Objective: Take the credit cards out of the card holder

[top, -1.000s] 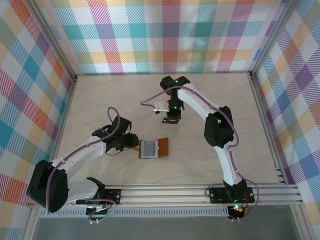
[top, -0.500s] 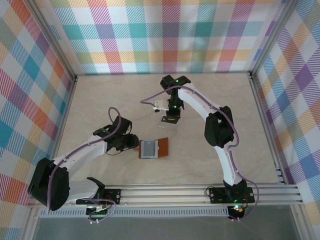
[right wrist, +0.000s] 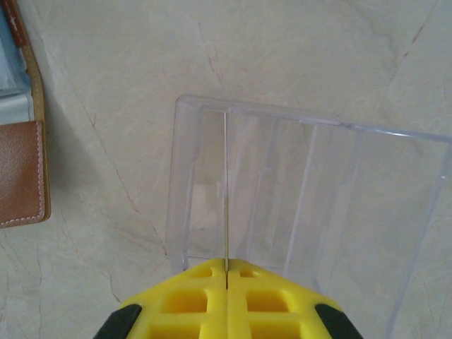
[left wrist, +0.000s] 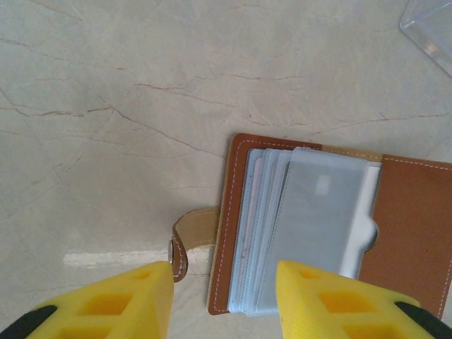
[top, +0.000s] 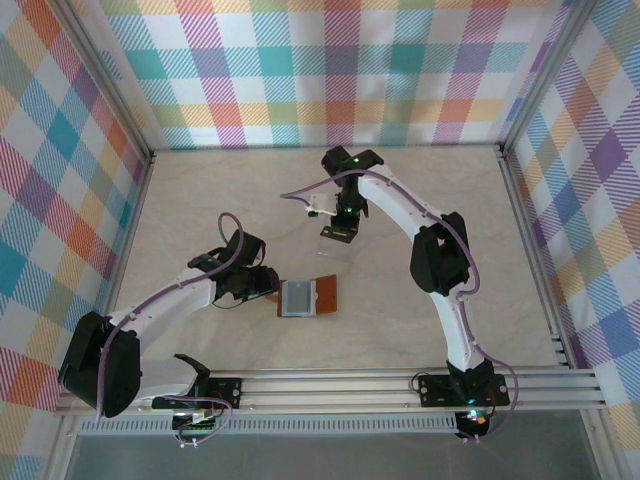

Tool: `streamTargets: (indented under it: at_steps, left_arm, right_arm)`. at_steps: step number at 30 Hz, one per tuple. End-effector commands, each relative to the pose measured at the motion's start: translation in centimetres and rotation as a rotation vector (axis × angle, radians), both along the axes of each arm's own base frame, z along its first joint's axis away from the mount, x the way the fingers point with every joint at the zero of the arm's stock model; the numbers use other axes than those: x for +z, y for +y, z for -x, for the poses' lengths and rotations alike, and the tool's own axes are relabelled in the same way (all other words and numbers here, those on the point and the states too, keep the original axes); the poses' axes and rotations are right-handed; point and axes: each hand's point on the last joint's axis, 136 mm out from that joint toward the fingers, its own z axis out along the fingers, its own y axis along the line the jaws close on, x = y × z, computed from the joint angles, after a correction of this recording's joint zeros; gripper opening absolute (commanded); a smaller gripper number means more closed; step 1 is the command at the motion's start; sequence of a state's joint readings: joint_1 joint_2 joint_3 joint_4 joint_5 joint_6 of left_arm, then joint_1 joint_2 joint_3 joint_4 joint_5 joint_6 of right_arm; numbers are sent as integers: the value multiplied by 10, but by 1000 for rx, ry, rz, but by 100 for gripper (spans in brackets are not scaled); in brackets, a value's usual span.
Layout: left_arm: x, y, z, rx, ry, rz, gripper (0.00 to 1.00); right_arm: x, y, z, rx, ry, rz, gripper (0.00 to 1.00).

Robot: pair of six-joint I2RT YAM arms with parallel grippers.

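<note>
Right pincer (right wrist: 226,268), card (right wrist: 226,183) above clear tray (right wrist: 339,198)

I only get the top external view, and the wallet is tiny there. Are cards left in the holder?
Observer: Seemingly. In the left wrist view the card holder lies open, and its front pocket seems to hold a grey card.
Operator: Is the left gripper gripping it?
Observer: No, the left gripper is open, one finger on each side of the holder's strap-side corner.
Operator: And the right?
Observer: The right gripper is shut, its tip at a clear plastic container's near edge.
</note>
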State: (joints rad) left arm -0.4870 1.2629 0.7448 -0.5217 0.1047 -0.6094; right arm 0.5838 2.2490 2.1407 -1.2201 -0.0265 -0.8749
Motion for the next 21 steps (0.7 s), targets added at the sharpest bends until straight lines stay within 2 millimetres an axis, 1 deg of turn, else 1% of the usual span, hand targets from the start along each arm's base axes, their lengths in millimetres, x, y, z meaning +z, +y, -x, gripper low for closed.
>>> streamTargets:
  at_steps: [1, 10, 15, 17, 21]
  left_arm:
    - [7, -1, -5, -7, -10, 12, 43]
    - [5, 1, -2, -7, -5, 4, 43]
    - [6, 2, 0, -2, -8, 9, 43]
    - [8, 2, 0, -2, -15, 12, 43]
    - [10, 5, 2, 4, -23, 8, 43]
  right_arm:
    - [0, 1, -4, -44, 17, -13, 0]
    - [-19, -2, 2, -29, 69, 22, 0]
    - [-24, -5, 5, 75, 63, 48, 0]
    - [-28, -8, 2, 127, 37, 69, 0]
    - [-25, -12, 0, 172, 11, 90, 0]
